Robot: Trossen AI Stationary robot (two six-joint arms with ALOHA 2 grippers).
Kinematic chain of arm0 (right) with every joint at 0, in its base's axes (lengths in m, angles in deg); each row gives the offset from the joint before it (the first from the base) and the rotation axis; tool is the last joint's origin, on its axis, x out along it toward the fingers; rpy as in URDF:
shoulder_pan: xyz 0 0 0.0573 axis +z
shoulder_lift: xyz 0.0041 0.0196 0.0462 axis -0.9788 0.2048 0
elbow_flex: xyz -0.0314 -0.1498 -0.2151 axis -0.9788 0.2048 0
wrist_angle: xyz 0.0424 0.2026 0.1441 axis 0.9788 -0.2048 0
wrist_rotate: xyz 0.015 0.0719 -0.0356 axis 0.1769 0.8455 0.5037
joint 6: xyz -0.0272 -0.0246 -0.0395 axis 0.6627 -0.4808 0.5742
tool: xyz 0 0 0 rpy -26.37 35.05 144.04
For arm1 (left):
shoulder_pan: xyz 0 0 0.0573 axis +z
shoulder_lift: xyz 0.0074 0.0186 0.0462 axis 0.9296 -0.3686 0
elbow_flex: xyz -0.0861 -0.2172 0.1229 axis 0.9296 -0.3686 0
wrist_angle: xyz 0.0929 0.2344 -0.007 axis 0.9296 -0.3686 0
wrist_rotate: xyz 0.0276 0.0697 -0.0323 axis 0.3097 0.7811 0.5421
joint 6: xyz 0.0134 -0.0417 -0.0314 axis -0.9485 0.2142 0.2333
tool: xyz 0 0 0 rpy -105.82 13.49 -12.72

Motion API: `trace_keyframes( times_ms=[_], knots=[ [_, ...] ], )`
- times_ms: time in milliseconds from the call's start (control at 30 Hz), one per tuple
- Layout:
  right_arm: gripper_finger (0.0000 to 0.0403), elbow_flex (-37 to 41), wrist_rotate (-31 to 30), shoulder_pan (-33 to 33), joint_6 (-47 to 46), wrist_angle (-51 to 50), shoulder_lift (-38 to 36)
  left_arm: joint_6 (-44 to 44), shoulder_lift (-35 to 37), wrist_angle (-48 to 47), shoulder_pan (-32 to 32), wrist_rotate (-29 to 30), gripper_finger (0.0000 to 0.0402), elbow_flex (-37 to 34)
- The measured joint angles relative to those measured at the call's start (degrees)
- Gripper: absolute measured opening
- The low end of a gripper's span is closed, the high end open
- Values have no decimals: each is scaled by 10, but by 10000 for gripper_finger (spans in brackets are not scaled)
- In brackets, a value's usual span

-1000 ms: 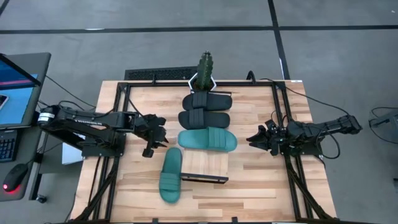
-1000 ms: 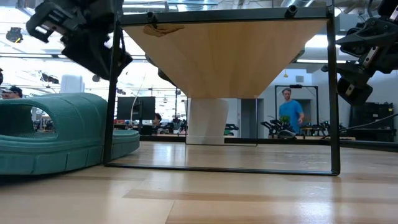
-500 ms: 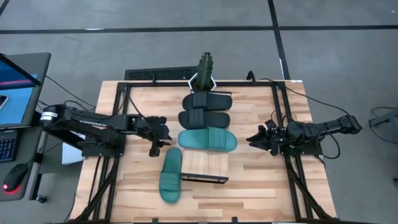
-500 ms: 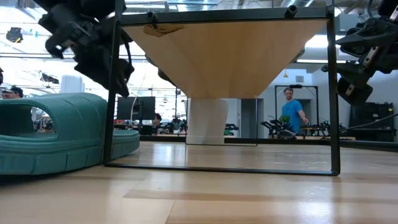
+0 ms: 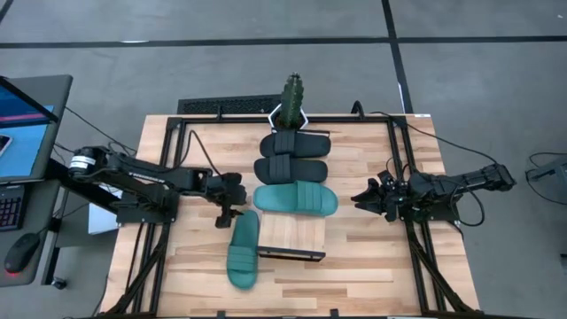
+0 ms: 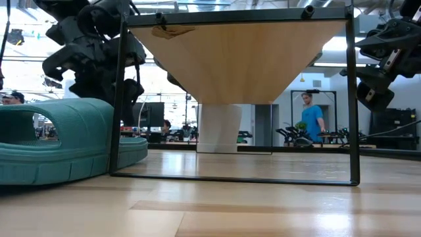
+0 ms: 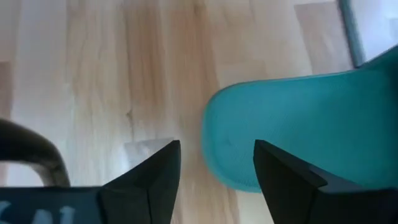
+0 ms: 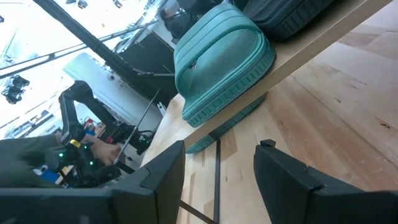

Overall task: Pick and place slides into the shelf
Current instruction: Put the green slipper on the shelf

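Left tool (image 5: 228,211), fingers apart, hangs above the surface (image 5: 372,257) just over the rounded end of the loose teal slide (image 5: 242,249), which lies on the surface at about 7 o'clock from centre, alongside the shelf (image 5: 301,235). On the shelf: two black slides (image 5: 294,155) toward 12 o'clock, then one teal slide (image 5: 296,198). Right tool (image 5: 365,198), fingers apart and empty, waits at 3 o'clock.
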Motion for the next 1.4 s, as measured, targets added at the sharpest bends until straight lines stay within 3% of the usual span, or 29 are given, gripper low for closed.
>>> trace_keyframes(
  times_ms=[1400],
  knots=[
    [178, 0, 0, 0, 0, 0, 0, 13, -19, 24, -9, 11, 190, 0]
  ],
)
